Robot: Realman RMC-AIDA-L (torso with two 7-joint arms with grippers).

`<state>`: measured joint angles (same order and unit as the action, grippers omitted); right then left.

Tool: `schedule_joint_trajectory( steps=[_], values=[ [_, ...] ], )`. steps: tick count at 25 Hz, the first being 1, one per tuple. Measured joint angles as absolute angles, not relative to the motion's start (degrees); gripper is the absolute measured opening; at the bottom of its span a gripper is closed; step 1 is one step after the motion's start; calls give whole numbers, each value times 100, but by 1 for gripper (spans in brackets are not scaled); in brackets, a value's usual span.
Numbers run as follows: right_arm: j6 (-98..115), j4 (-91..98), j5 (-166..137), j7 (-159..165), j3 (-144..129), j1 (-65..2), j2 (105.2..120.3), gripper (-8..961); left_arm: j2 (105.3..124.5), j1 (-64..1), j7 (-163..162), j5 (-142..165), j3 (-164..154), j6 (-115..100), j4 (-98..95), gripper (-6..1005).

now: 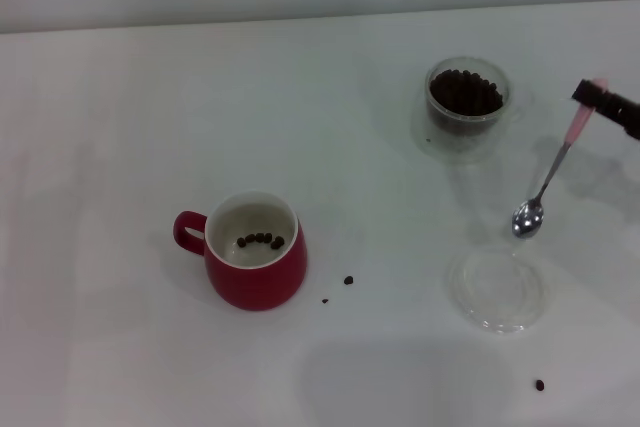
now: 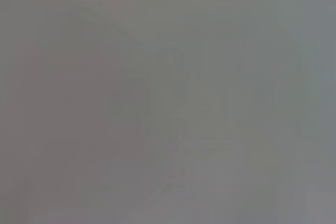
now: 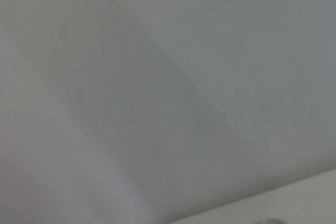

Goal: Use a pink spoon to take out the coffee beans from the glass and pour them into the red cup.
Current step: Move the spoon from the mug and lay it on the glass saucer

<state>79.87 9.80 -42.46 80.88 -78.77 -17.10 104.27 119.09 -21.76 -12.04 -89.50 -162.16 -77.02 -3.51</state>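
The wide white desk [image 1: 120, 127] carries everything in the head view. The rounded red cup [image 1: 256, 250] with a white inside stands on the near left part, with its small loop handle turned to the left. A few dark coffee beans lie on its bottom. A flat clear shallow dish [image 1: 497, 290] lies on the near right part of the desk. The short clear glass tumbler [image 1: 467, 101] stands farther back on the right and is nearly full of small dark brown coffee beans [image 1: 465, 93].

The small spoon with a pale pink handle and shiny metal bowl [image 1: 551, 173] hangs slanted between the glass and the dish. Its bowl is low, just above the far rim of the dish, and looks empty. The right end effector [image 1: 597, 97], dark, enters at the right edge and is closed on the top of the pink handle.

Three loose beans [image 1: 348, 280] lie on the desk, two near the red cup and one at the near right. The left end effector does not appear in any view.
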Motion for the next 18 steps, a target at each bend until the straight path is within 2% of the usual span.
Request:
schedule_joint_trajectory(
  steps=[5,10,18],
  values=[
    [8025,1014,-4497,8112,-7886,-1729,10475,288,11914,-2203,-1204,-8947,-16216,-7691,-352,788],
    [8149,1028,-4815,8301,-7881,-1766,10435,294,11916,-2210,-1204,-8946,-16216,-7690,-366,788],
    [8023,1027,-5264,8286,-7891,-1787,10474,303,11918,-2245,-1204,-8925,-16217,-7690,-394,788]
  ],
)
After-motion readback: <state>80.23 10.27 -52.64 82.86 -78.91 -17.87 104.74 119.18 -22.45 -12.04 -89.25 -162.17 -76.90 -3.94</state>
